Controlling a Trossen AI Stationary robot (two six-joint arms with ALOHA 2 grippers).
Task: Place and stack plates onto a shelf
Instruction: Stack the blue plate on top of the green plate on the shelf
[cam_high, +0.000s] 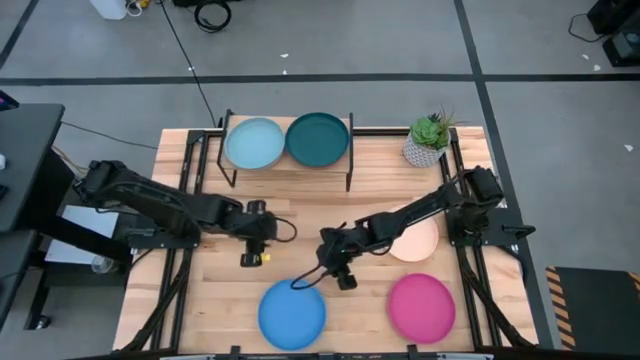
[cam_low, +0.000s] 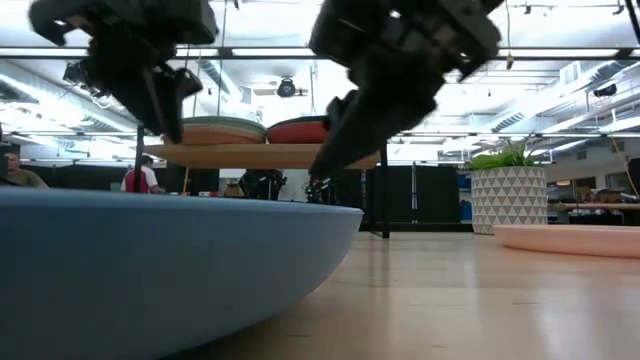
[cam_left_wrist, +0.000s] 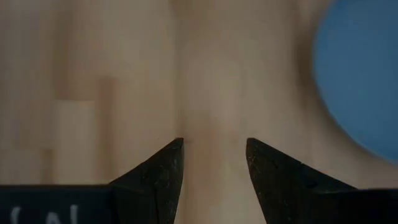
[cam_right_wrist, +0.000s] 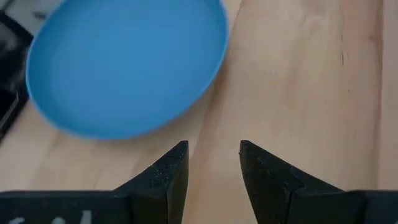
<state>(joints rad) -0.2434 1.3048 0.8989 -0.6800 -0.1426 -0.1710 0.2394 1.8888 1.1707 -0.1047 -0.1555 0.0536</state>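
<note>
The shelf (cam_high: 290, 168) stands at the table's far side and bears two stacks, topped by a light teal plate (cam_high: 253, 143) and a dark teal plate (cam_high: 318, 138). In the low view, tan (cam_low: 215, 133) and orange (cam_low: 300, 131) rims show beneath them. A blue plate (cam_high: 292, 313) and a magenta plate (cam_high: 421, 307) lie flat near the near edge. A cream plate (cam_high: 418, 242) lies partly under the right arm. My left gripper (cam_high: 251, 256) hovers open over bare wood, left of the blue plate (cam_left_wrist: 360, 68). My right gripper (cam_high: 342, 278) hovers open just beside the blue plate's (cam_right_wrist: 124, 62) far right rim.
A potted plant (cam_high: 428, 140) stands right of the shelf at the far edge. Black frame rails (cam_high: 190, 180) run along both sides of the table. Bare wood (cam_high: 300, 230) lies between the shelf and the near plates. People show in the room behind (cam_low: 140, 175).
</note>
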